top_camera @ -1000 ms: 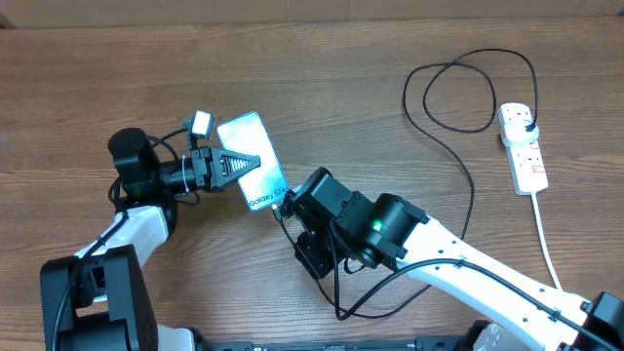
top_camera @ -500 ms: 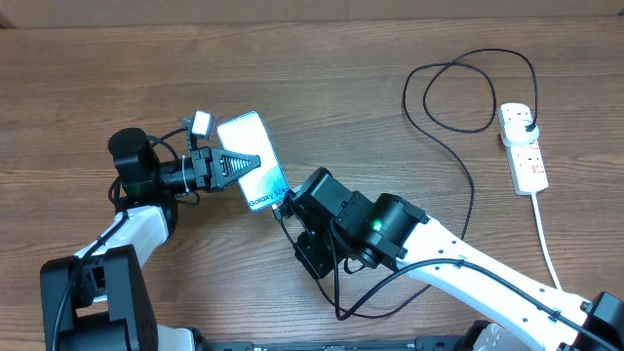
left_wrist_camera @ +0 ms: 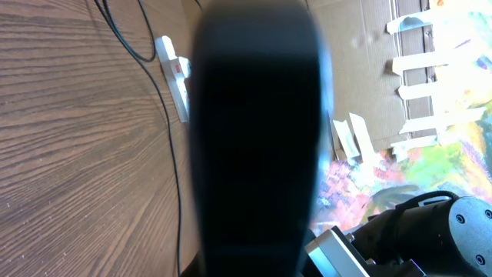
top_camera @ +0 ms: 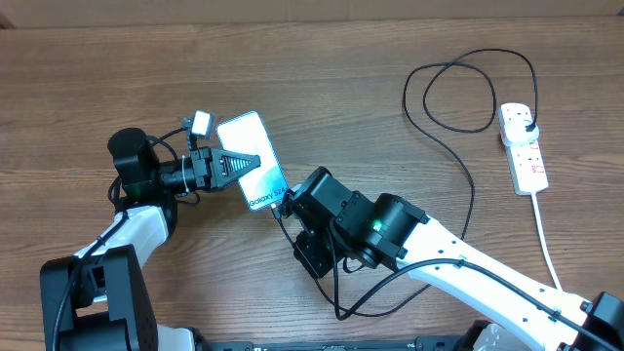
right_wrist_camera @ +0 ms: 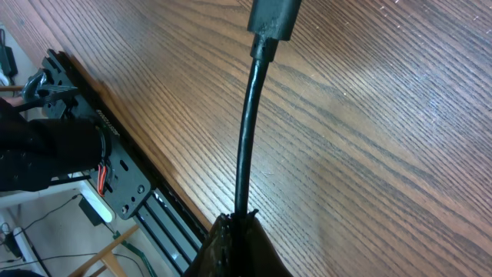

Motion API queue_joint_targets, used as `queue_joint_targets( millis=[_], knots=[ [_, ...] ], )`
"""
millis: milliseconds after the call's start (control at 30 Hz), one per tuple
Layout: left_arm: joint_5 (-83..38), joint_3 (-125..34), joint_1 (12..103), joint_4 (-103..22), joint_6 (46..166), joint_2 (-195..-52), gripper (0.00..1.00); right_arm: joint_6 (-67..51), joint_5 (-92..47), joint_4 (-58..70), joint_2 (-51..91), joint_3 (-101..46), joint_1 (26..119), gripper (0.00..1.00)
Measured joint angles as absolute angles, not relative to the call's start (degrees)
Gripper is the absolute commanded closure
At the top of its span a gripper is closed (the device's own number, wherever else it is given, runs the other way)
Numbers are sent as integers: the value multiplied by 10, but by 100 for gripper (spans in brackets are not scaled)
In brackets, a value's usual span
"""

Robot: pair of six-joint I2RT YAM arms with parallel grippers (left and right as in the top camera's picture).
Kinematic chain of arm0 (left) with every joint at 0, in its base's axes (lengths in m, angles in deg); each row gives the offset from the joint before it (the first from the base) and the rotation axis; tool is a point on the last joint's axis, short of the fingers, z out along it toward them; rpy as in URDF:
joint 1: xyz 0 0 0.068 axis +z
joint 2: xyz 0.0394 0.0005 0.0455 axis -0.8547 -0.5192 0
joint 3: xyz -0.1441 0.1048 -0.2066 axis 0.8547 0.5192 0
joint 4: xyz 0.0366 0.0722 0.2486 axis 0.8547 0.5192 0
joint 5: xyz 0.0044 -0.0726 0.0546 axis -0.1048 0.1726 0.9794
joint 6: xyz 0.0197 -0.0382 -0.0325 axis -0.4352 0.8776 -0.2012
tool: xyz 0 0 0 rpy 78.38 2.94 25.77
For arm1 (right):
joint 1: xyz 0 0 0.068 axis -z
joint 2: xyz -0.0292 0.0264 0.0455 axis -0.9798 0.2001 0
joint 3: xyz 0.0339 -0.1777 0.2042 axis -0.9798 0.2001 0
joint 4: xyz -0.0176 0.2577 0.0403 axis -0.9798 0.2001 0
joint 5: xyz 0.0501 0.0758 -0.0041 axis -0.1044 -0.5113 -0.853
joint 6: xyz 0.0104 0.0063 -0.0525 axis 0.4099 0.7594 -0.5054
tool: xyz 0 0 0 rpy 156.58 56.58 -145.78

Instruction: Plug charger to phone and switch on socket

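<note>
Overhead: phone (top_camera: 255, 136) lies at 10 o'clock from the centre of the surface (top_camera: 370, 58), screen lit and tilted, with the left pincer (top_camera: 237, 164) clamped across its face. The right pincer (top_camera: 289, 202) sits at the phone's 5 o'clock corner, by the bottom edge.

Right wrist: that pincer is closed on the charger (right_wrist_camera: 244, 131). The connector (right_wrist_camera: 274, 17) runs out of frame at 12 o'clock, tip unseen, so I cannot tell if it is seated.

The socket (top_camera: 524, 148) is far off at 3 o'clock, plug (top_camera: 523, 119) in, switch state unreadable.

Risks, as judged:
- A tip off-line with the port jams or bends.
- A push along the phone slides it through the left grip.
- A hold set back from the tip lets the connector flex aside.
- A taut cable drags the socket.
</note>
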State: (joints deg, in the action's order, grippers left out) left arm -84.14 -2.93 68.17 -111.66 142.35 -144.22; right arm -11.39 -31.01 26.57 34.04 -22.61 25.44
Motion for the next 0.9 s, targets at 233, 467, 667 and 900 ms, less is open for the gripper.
queue_joint_targets(
  millis=[233, 467, 667, 900],
  knots=[
    [-841, -29, 682, -1117, 1424, -1442, 96, -114, -310, 265, 340, -226, 254, 96],
    [-839, -29, 682, -1117, 1430, -1442, 96, -114, -314, 257, 340, -226, 254, 96],
    [-837, -29, 682, -1117, 1430, -1442, 96, -113, -319, 253, 340, -226, 254, 96],
    [-837, -29, 682, -1117, 1430, -1442, 96, -113, -324, 252, 340, -226, 254, 96]
  ],
)
